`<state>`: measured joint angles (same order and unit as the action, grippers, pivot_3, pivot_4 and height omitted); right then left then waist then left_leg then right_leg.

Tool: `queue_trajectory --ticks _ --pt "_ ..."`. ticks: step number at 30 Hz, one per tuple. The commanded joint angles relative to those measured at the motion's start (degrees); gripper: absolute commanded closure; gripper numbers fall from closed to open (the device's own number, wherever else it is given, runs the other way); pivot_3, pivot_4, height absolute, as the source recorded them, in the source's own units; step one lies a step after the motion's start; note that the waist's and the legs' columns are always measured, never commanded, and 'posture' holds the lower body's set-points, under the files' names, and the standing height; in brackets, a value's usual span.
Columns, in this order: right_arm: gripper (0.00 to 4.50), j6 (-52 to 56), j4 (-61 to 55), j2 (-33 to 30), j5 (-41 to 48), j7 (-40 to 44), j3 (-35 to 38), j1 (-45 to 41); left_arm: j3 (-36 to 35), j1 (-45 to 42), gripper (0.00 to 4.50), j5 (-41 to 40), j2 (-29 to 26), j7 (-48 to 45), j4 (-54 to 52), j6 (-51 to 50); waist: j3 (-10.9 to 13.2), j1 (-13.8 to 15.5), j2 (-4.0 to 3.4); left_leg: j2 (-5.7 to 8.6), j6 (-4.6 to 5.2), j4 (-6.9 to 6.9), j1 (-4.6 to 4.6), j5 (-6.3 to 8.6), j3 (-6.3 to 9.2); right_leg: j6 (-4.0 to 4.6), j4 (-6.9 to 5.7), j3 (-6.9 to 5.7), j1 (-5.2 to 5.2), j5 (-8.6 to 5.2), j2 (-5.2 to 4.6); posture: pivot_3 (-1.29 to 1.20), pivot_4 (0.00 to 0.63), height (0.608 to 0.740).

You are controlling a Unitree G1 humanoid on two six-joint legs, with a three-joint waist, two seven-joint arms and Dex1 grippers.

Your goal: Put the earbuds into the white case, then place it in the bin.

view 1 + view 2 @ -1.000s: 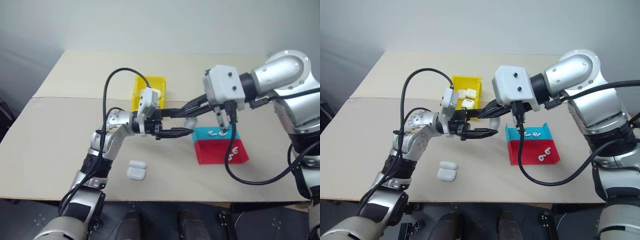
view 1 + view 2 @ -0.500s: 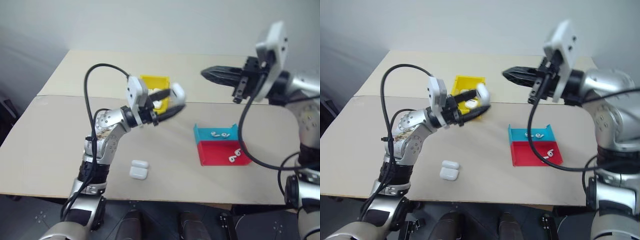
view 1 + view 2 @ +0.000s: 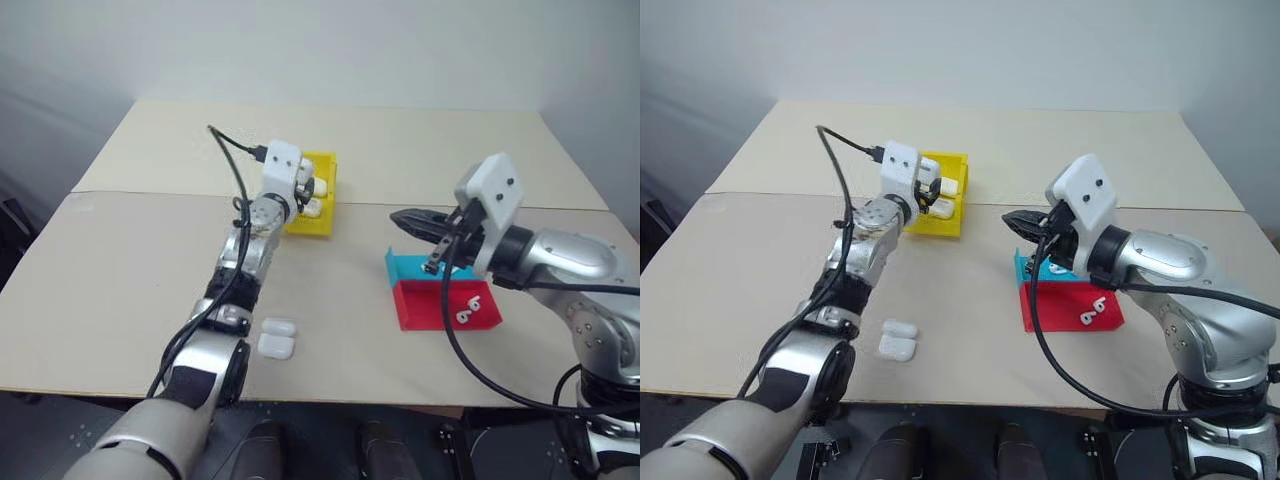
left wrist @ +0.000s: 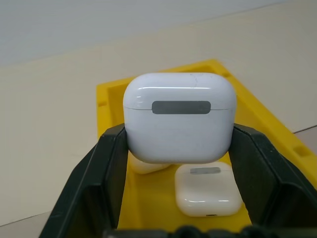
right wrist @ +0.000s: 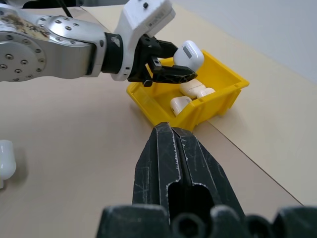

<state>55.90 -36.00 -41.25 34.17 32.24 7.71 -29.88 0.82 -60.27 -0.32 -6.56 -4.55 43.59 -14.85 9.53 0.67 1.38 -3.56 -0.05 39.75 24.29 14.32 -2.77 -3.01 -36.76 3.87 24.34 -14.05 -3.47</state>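
My left gripper [image 4: 178,135] grips the white case [image 4: 178,116], which it holds closed and level just above the yellow bin [image 3: 310,227]. Inside the bin [image 5: 218,96] lie other white cases [image 4: 208,192]. Off to the right, my right gripper [image 3: 400,218] is shut with nothing in it. It hovers over the far-left corner of the teal-and-red tray [image 3: 425,308]. Two earbuds [image 3: 468,312] lie in the tray's red half. In the right wrist view, the left gripper [image 5: 184,70] and its case [image 5: 189,53] show over the bin.
One more white case lies open near the table's front edge, beside my left forearm. The tan table [image 3: 120,260] runs wide to the left and behind the bin. Black cables hang from both wrists.
My left arm has stretched forward and carried the case from mid-table to above the bin. My right gripper has left the case, swung up and right, then come down over the tray.
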Motion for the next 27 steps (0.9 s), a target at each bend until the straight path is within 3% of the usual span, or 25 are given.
queue_trajectory --ticks 1,5,11,16,21,27 --pt "4.5 0.82 -2.85 -1.41 1.27 -0.91 2.87 0.52 0.02 -3.0 1.01 0.61 0.53 -0.63 3.29 2.33 0.0 0.0 0.0 0.0 0.0 -0.02 0.0 0.0 0.0 0.0 -0.01 0.0 0.0 0.0 0.0 0.0 0.15 0.74" --pt "4.5 0.88 -3.27 -1.78 1.95 -1.47 3.15 0.97 -0.56 -2.07 0.04 -0.4 0.34 -3.05 0.69 4.35 0.0 -0.1 0.0 -0.01 0.01 -0.05 0.02 0.0 -0.02 0.0 0.0 0.0 0.0 0.0 0.0 0.0 0.15 0.74" --pt "4.5 -0.66 -2.48 -1.6 2.0 -1.12 3.38 1.72 -2.05 4.58 0.04 -5.25 -3.88 -13.52 -15.37 2.0 0.0 -0.42 -0.01 -0.04 -0.01 -0.04 -0.02 0.0 -0.03 0.0 -0.01 0.01 0.0 0.0 0.01 0.0 0.15 0.74" --pt "4.5 -7.9 -1.72 -1.59 -0.2 2.09 3.81 7.49 -3.69 15.98 0.04 -16.29 -13.56 -29.25 -39.48 -8.23 -0.01 -0.93 -0.02 -0.09 -0.01 -0.07 -0.03 0.0 -0.04 0.0 -0.21 0.02 -0.02 0.0 0.03 0.0 0.15 0.74" --pt "4.5 -14.77 -0.65 -1.65 -1.87 5.44 4.95 15.92 -9.36 30.65 0.04 -30.81 -29.49 -44.15 -60.17 -19.92 -0.01 -1.37 -0.02 -0.14 -0.04 -0.04 -0.04 -0.02 -0.05 0.0 -0.26 0.01 -0.02 -0.01 0.02 0.0 0.15 0.74" --pt "4.5 -15.56 -0.74 -2.54 1.26 8.29 8.67 19.18 -19.97 41.74 0.04 -41.81 -39.26 -46.48 -71.05 -28.22 0.0 -1.16 0.01 -0.16 -0.06 0.01 -0.38 -0.03 -0.09 0.02 -0.27 0.01 -0.2 -0.02 0.01 0.0 0.15 0.74"
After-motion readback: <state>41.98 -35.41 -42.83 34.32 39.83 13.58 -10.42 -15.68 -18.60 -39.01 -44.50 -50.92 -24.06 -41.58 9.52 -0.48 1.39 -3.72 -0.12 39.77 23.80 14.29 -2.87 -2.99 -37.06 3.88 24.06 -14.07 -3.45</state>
